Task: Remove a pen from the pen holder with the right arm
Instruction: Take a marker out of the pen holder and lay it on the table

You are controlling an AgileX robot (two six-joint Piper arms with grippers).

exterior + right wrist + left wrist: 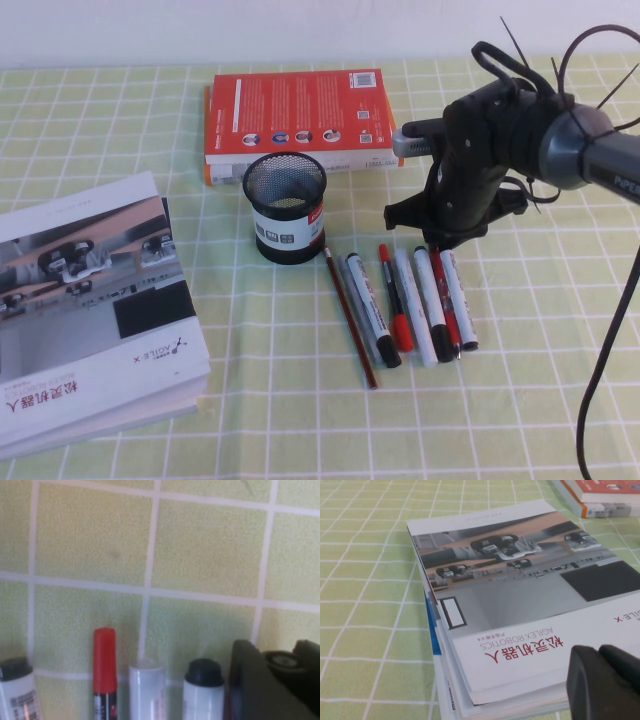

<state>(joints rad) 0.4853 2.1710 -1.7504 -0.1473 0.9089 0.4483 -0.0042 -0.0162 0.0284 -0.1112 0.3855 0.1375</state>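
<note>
the right gripper hangs nose-down at the right of the high view's middle, right over the upper ends of the rightmost pens in a row lying on the counter. its own black body hides the tips there, and the right wrist view shows both its fingers with a pen's dark end between them, but i cannot tell whether the jaws are clamped on it.

the black mesh pen holder stands upright just left of centre. the pens lie outside it, to its lower right. from left to right the row runs: a thin brown pencil, a pale marker with a black end, a red-capped marker, a white marker, another white marker, a thin red and black pen, and a last white marker. all lie flat and nearly parallel, close beside one another, with long axes running top to bottom of the frame and lower ends drifting slightly right. the red and black pen's upper end runs in under the right gripper; contact cannot be told.

the left gripper is out of the high view, near the stack of booklets at its left edge, its jaws together. a red book lies flat just behind the holder.
</note>
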